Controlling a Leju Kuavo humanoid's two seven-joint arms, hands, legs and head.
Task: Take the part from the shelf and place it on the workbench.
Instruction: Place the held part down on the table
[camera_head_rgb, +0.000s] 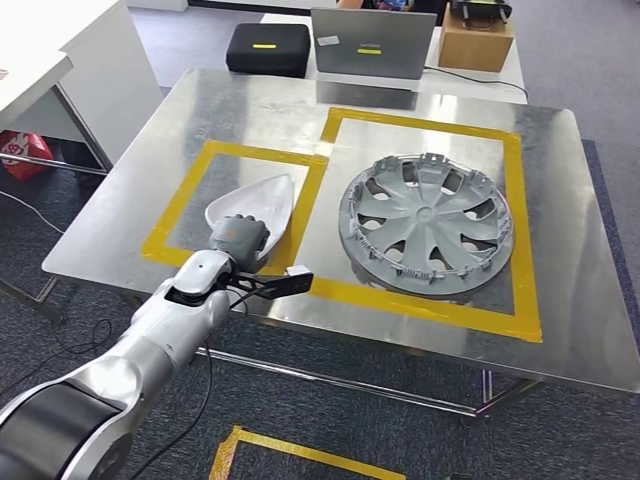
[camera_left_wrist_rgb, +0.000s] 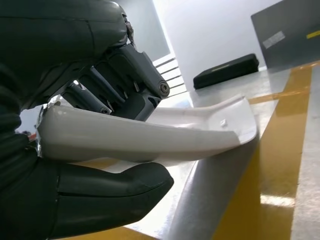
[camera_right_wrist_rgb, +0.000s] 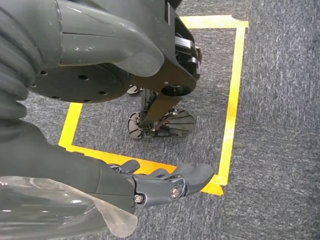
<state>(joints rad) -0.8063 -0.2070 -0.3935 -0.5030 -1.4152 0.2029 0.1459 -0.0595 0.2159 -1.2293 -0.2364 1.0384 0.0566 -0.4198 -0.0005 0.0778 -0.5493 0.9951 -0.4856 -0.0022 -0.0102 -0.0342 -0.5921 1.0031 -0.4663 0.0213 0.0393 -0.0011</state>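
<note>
The brushed-metal workbench (camera_head_rgb: 226, 105) stretched before me, marked with yellow tape rectangles. A grey plastic hubcap (camera_head_rgb: 426, 221) lay flat in the larger one. In the smaller rectangle sat the white, glossy, leaf-shaped shell part (camera_head_rgb: 260, 203) — shallow, curved, tapering to a point, its far end touching the metal. My left hand (camera_head_rgb: 238, 239) gripped its near edge, thumb (camera_left_wrist_rgb: 113, 190) under, fingers (camera_left_wrist_rgb: 128, 75) over. My right hand (camera_right_wrist_rgb: 166, 182) hung over grey carpet — fingers extended, holding nothing.

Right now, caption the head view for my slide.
Left hand holds white part over taped workbench beside grey hubcap.
</note>
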